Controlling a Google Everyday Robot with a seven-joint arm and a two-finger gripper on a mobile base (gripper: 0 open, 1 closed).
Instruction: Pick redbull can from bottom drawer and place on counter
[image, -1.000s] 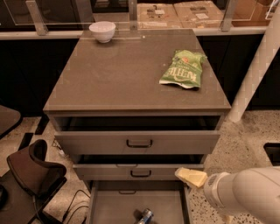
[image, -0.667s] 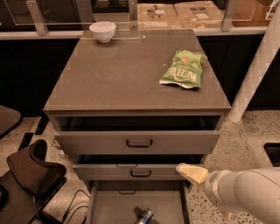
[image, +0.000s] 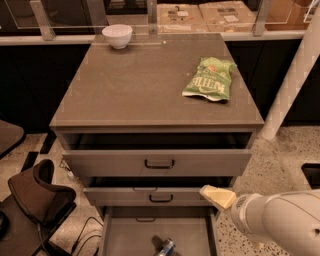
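Observation:
The redbull can (image: 166, 247) lies on its side on the floor of the open bottom drawer (image: 125, 235), at the lower edge of the view, its silver and blue body partly cut off. My gripper (image: 216, 196) shows as a cream-coloured fingertip on a white arm at the lower right, in front of the middle drawer's right end and above and right of the can. It holds nothing that I can see. The counter (image: 140, 85) is the grey-brown cabinet top above the drawers.
A green snack bag (image: 209, 79) lies on the counter's right side and a white bowl (image: 117, 35) at its back left. The top drawer (image: 157, 161) and middle drawer (image: 150, 196) stand slightly pulled out. A dark brown chair (image: 35, 197) stands at the lower left. A white pole (image: 292, 85) leans at the right.
The arm has stayed almost still, its fingertip shifting only slightly by the middle drawer's right end. The can has not moved.

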